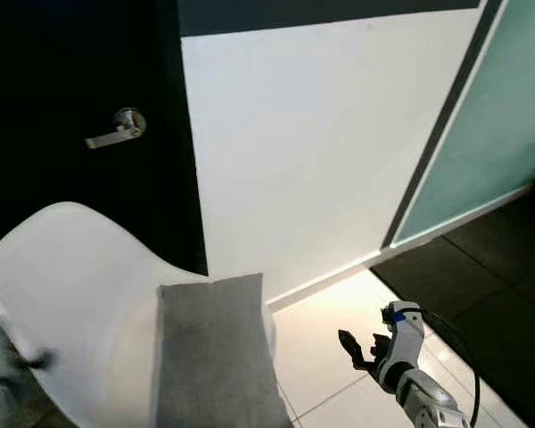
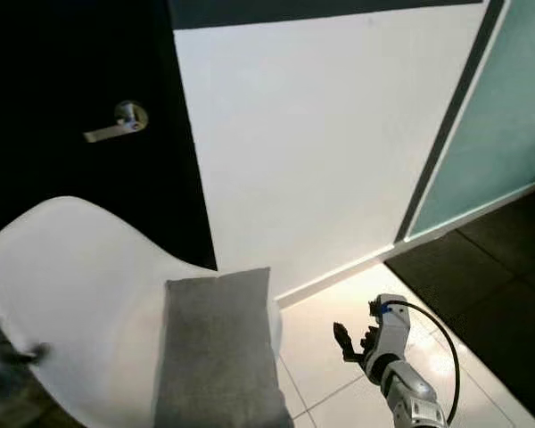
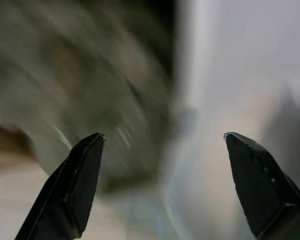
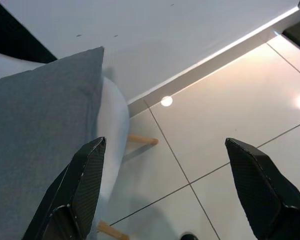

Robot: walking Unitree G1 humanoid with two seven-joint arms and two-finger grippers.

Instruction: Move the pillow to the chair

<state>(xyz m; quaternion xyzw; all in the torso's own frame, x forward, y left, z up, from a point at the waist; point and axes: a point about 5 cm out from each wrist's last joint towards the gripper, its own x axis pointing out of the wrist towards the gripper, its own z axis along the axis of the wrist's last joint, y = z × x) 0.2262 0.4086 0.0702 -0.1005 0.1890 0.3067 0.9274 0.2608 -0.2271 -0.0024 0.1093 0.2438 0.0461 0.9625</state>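
The grey pillow [image 1: 216, 357] is seen lying on the white chair [image 1: 71, 294]. The right tool [image 4: 165, 192] is held released over the floor [image 4: 230, 120] beside it. The left tool [image 3: 162, 185] is spread wide, its surroundings blurred. No writing can be read.

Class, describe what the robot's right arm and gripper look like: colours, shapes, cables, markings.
The right arm is silver-white with rounded segments, a small blue mark near the wrist and a thin black cable looping beside it. The right gripper has two long black tapered fingers.
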